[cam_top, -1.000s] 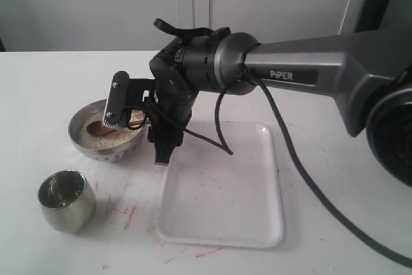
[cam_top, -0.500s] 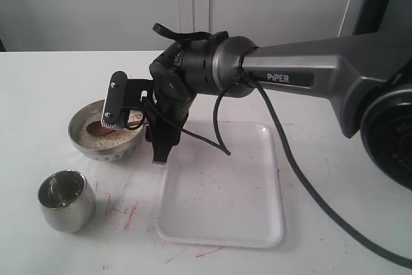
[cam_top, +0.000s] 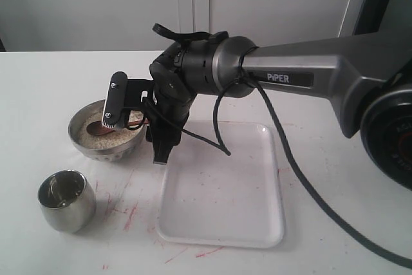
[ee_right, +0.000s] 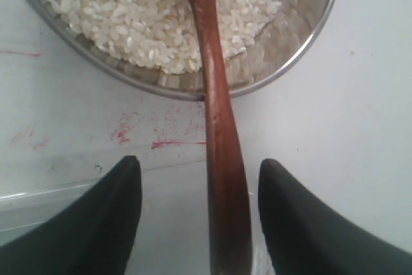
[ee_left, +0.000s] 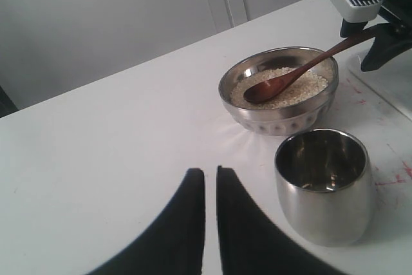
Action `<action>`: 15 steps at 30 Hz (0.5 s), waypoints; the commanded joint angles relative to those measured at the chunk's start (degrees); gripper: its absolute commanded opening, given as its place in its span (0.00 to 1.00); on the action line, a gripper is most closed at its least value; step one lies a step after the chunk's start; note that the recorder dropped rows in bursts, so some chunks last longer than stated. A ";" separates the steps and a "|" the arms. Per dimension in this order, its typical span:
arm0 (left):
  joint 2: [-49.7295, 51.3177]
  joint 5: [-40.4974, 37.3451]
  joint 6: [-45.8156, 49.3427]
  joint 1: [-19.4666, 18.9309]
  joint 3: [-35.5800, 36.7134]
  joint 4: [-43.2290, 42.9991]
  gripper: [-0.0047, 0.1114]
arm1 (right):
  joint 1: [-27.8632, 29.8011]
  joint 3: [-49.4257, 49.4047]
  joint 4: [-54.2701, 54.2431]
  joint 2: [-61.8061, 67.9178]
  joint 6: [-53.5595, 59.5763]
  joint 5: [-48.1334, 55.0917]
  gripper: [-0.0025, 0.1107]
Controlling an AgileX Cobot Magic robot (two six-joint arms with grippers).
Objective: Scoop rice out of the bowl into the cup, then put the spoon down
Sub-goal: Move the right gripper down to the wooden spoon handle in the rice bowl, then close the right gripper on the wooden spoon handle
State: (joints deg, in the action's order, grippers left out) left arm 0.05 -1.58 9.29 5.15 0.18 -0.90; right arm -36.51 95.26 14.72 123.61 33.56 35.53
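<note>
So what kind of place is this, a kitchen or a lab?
Probably a robotics lab bench, not a kitchen: a grey robot arm reaches over a white table streaked with red marks, with only a bowl of rice, a cup and a tray on it.

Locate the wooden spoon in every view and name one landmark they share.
Exterior: spoon left of centre, head in the bowl.
Left wrist: spoon beyond the cup, handle over the bowl's rim.
Right wrist: spoon handle runs between the open fingers.
Shared landmark: the bowl of rice.
</note>
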 commanded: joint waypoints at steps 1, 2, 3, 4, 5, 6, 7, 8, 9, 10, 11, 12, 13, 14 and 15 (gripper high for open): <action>-0.05 0.34 -0.08 0.16 -0.18 0.39 0.16 | 0.04 1.27 0.33 -0.22 -0.85 0.50 0.48; -0.05 0.34 -0.08 0.16 -0.18 0.39 0.16 | 0.04 1.64 0.33 -0.22 -0.85 0.64 0.48; -0.05 0.34 -0.08 0.16 -0.18 0.39 0.16 | 0.04 2.09 0.22 -0.22 -0.85 0.97 0.48; -0.05 0.34 -0.08 0.16 -0.18 0.39 0.16 | 0.04 2.56 0.22 -0.22 -0.85 1.53 0.48; -0.05 0.34 -0.08 0.16 -0.18 0.39 0.16 | -0.07 2.75 0.22 -0.22 -0.85 1.95 0.48; -0.05 0.34 -0.08 0.16 -0.18 0.39 0.16 | -0.07 3.00 0.22 -0.22 -0.85 2.23 0.48; -0.05 0.34 -0.08 0.16 -0.18 0.39 0.16 | -0.07 3.11 0.22 -0.22 -0.85 2.22 0.48; -0.05 0.34 -0.08 0.16 -0.18 0.39 0.16 | -0.07 3.39 0.22 -0.22 -0.85 2.67 0.48; -0.05 0.34 -0.08 0.16 -0.18 0.39 0.16 | -0.07 3.39 0.22 -0.22 -0.85 2.80 0.48; -0.05 0.34 -0.08 0.16 -0.18 0.39 0.16 | -0.07 3.39 0.22 -0.22 -0.85 2.92 0.48; -0.05 0.34 -0.08 0.16 -0.18 0.39 0.16 | -0.07 3.39 0.22 -0.22 -0.85 3.04 0.47; -0.05 0.34 -0.08 0.16 -0.18 0.39 0.16 | -0.07 3.39 0.22 -0.22 -0.85 3.19 0.45; -0.05 0.34 -0.08 0.16 -0.18 0.39 0.16 | -0.07 3.39 0.22 -0.22 -0.85 3.33 0.44; -0.05 0.34 -0.08 0.16 -0.18 0.39 0.16 | -0.07 3.39 0.22 -0.11 -0.85 3.41 0.42; -0.05 0.34 -0.08 0.16 -0.18 0.39 0.16 | -0.07 3.39 0.22 -0.11 -0.85 3.41 0.39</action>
State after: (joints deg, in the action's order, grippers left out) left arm 0.05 -1.58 9.29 5.15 0.18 -0.90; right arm -36.51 98.16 14.72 123.61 32.98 38.67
